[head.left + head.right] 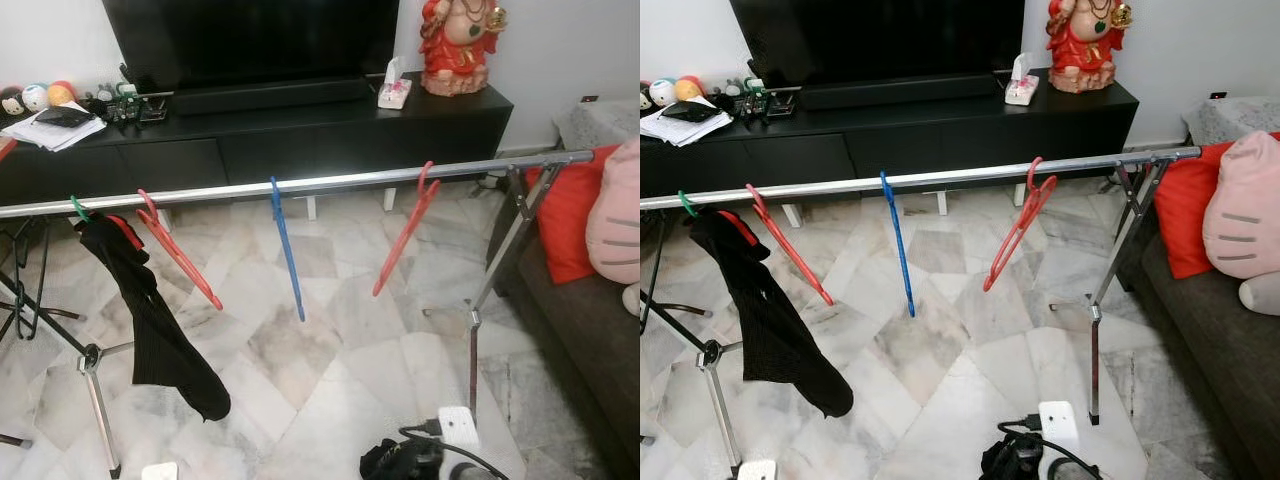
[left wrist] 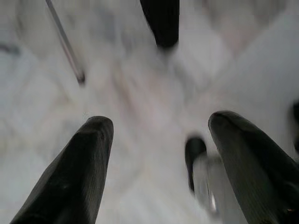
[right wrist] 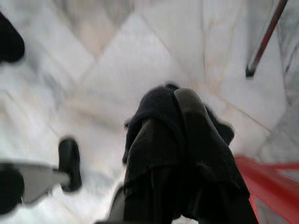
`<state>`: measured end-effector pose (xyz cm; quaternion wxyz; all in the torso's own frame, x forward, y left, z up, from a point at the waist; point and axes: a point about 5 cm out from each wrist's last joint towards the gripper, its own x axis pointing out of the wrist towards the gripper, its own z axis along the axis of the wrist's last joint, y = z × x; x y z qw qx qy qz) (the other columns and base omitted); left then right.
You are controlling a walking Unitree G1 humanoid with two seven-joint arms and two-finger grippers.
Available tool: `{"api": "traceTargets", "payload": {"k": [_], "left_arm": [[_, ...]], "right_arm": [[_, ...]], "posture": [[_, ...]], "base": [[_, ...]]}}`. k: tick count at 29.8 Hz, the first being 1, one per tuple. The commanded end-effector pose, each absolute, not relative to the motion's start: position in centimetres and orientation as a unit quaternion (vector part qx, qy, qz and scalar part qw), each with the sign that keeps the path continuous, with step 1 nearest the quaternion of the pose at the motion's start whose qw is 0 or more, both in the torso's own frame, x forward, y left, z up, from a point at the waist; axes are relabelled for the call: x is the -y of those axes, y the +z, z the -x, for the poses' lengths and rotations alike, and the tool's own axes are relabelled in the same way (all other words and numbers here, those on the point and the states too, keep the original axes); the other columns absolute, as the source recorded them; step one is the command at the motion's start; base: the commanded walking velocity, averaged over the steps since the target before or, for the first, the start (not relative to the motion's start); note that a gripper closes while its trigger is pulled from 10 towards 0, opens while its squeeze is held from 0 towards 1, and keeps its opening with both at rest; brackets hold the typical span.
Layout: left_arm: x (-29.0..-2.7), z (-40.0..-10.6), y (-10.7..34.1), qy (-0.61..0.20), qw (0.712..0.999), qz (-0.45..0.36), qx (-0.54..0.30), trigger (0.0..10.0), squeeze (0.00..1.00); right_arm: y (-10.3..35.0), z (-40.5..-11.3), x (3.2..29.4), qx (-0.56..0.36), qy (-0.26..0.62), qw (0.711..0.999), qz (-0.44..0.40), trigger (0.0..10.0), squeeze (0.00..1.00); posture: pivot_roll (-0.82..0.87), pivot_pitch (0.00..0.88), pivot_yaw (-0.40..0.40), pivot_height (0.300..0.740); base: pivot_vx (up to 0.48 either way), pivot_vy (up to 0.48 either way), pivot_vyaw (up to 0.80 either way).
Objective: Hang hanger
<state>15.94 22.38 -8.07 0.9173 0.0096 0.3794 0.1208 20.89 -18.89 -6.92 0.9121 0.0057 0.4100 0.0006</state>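
The right gripper point(image 3: 182, 154) is down low, pinching black cloth point(image 3: 154, 112). The rail point(image 1: 330, 183) runs sideways, high above it. The left gripper point(image 2: 159, 140) is wide open, holding nothing

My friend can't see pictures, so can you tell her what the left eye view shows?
A long silver rail crosses a room and carries a red hanger, a blue hanger, another red hanger, and a green hanger holding a black garment. Behind stands a black TV cabinet.
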Motion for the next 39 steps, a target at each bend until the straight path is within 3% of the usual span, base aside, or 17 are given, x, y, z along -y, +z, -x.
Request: {"api": "traceTargets", "payload": {"k": [1,9,16,23,33,36,38,39], "left_arm": [[-23.1,-17.1,-7.1,0.121,0.932,-0.027,-0.341,10.0,0.00],[-22.4,-19.4,-4.2,0.107,0.972,-0.051,-0.205,10.0,0.00],[-21.4,-17.7,-2.8,0.135,0.981,-0.050,-0.130,10.0,0.00],[-20.4,-17.6,-1.3,0.161,0.982,-0.033,-0.091,10.0,0.00],[-20.2,-18.3,-0.9,0.157,0.982,-0.027,-0.100,10.0,0.00],[-21.2,-18.1,-3.7,0.156,0.969,-0.025,-0.189,10.0,0.00],[-22.5,-16.8,-6.4,0.159,0.940,0.006,-0.301,10.0,0.00],[-22.6,-16.5,-6.8,0.157,0.935,0.009,-0.317,10.0,0.00]], "right_arm": [[-5.7,-22.6,19.3,-0.367,-0.016,0.930,-0.015,10.0,0.00],[-3.4,-24.9,20.9,-0.290,-0.020,0.957,0.001,10.0,0.00],[-2.5,-24.8,21.5,-0.223,-0.010,0.974,0.029,10.0,0.00],[-2.9,-24.5,20.4,-0.232,-0.001,0.972,0.043,10.0,0.00],[-3.6,-24.5,19.5,-0.270,0.014,0.962,0.043,10.0,0.00],[-4.9,-23.4,19.5,-0.336,0.014,0.940,0.058,10.0,0.00],[-6.2,-21.9,19.6,-0.390,0.015,0.918,0.064,10.0,0.00],[-6.3,-21.7,19.6,-0.395,0.012,0.917,0.060,10.0,0.00]], "posture": [[-0.08,0.000,0.042,0.740],[-0.09,0.000,0.038,0.740],[-0.10,0.000,0.029,0.740],[-0.10,0.000,0.022,0.740],[-0.09,0.000,0.020,0.740],[-0.08,0.000,0.023,0.740],[-0.08,0.000,0.021,0.740],[-0.08,0.000,0.023,0.740]], "base": [[0.000,0.000,0.00],[0.000,0.000,0.00],[0.000,0.000,0.00],[0.000,0.000,0.00],[0.000,0.000,0.00],[0.000,0.000,0.00],[0.000,0.000,0.00],[0.000,0.000,0.00]]}}
